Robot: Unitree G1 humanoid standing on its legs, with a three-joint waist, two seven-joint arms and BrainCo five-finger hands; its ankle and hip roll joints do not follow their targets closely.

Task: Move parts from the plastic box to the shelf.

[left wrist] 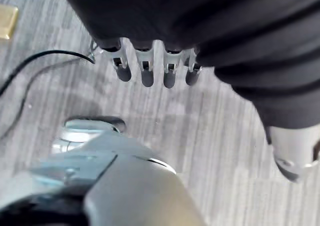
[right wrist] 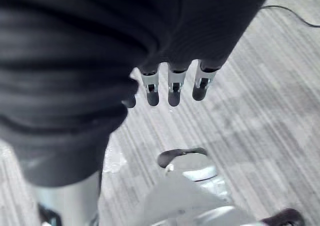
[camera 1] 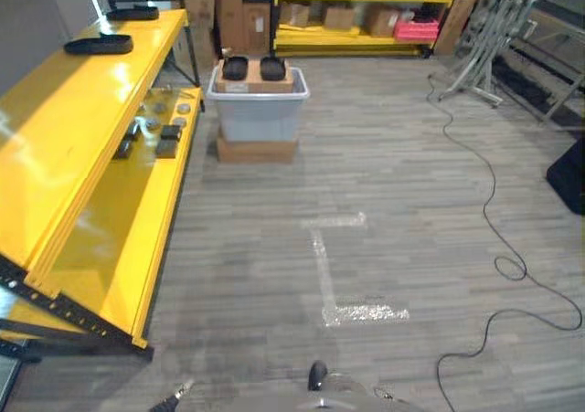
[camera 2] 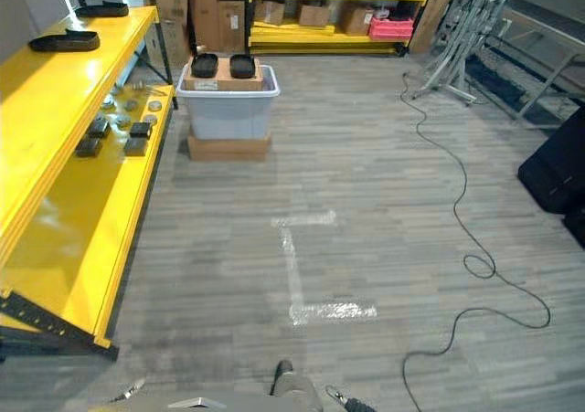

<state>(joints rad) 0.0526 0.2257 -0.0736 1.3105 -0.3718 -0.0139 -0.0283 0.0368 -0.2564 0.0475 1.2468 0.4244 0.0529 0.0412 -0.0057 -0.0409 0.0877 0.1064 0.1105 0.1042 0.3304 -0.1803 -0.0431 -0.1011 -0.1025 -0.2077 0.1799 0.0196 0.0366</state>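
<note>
A pale grey plastic box stands far ahead on the floor beside the yellow shelf. A cardboard sheet across its top carries two black parts. The shelf's lower level holds several small dark and grey parts, and its top level has two long black parts. My left hand hangs over the floor with straight fingers and holds nothing. My right hand hangs the same way, fingers straight and empty. Both hands are well short of the box.
The plastic box rests on a flat cardboard box. Silver tape marks lie on the wood floor between me and it. A far yellow rack holds cartons and a pink item. Metal stands are at the right.
</note>
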